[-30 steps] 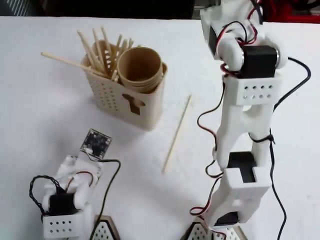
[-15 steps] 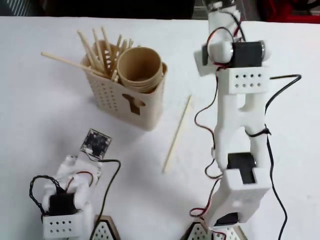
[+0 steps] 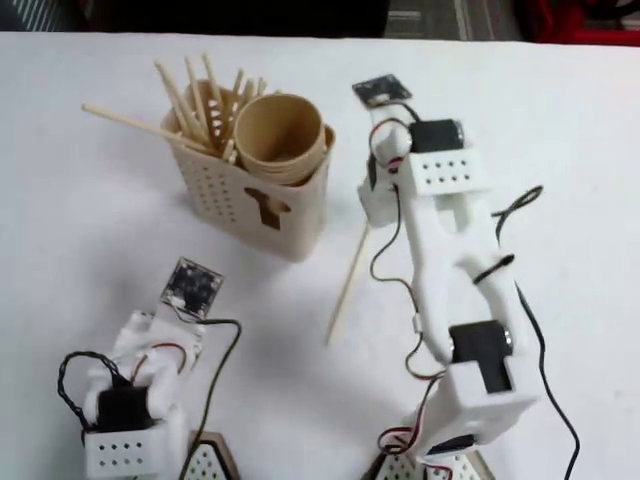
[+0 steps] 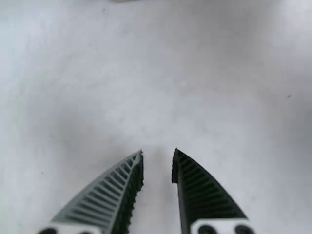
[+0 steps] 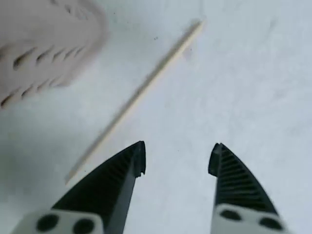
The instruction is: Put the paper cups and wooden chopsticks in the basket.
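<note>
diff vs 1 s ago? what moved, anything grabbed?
The right arm swung in from the far right toward the basket, bringing its open end effector to the far end of the loose chopstick. Nothing gripped or released. Unchanged: the loose chopstick's spot on the table, the paper cups in the basket, and the left arm.

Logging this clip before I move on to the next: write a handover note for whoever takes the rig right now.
Left end effector: slightly open, empty, over bare table.
Right end effector: open, empty, low over the table; the loose chopstick lies close beside one finger, not between them.
Done: paper cups stacked in the basket, with a bunch of chopsticks standing in it.
Left: the loose chopstick, flat on the table beside the basket, has to be grasped and put in.
</note>
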Robot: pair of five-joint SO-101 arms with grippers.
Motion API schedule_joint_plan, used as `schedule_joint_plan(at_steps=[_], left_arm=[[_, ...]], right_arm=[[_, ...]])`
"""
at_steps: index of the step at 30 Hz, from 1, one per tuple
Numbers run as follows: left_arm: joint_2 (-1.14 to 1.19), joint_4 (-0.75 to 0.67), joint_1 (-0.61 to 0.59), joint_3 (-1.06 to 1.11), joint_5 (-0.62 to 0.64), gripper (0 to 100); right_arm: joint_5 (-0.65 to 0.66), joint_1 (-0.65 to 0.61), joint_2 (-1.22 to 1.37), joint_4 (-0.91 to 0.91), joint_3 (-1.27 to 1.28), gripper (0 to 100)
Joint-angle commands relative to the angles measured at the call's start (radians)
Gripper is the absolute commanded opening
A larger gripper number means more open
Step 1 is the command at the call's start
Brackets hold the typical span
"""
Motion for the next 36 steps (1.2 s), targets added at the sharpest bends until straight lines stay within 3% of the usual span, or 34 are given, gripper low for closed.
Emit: schedule_joint_plan(at_steps=[1, 9, 16, 22, 25, 28, 36], left_arm=[[0.016, 0.012, -0.007, -0.003, -0.009, 11], [0.016, 0.012, -0.007, -0.003, -0.009, 11], [0.016, 0.012, -0.007, -0.003, -0.009, 11], [0.016, 0.012, -0.007, -0.003, -0.009, 11], [0.016, 0.012, -0.007, -0.003, -0.009, 11], [0.016, 0.012, -0.007, -0.003, -0.009, 11], [0.016, 0.012, -0.007, -0.003, -0.009, 11]], right_arm=[[-0.112, -0.004, 0.044, -0.085, -0.002, 23.1], [-0.282, -0.008, 0.246, -0.271, -0.005, 23.2], [-0.292, -0.050, 0.348, -0.358, -0.005, 23.0], [-0.292, -0.077, 0.452, -0.355, -0.018, 22.1], [-0.287, -0.068, 0.486, -0.329, -0.057, 12.7], [-0.203, -0.056, 0.489, -0.285, -0.097, 1.2], [-0.169, 0.019, 0.447, -0.182, -0.104, 1.9]])
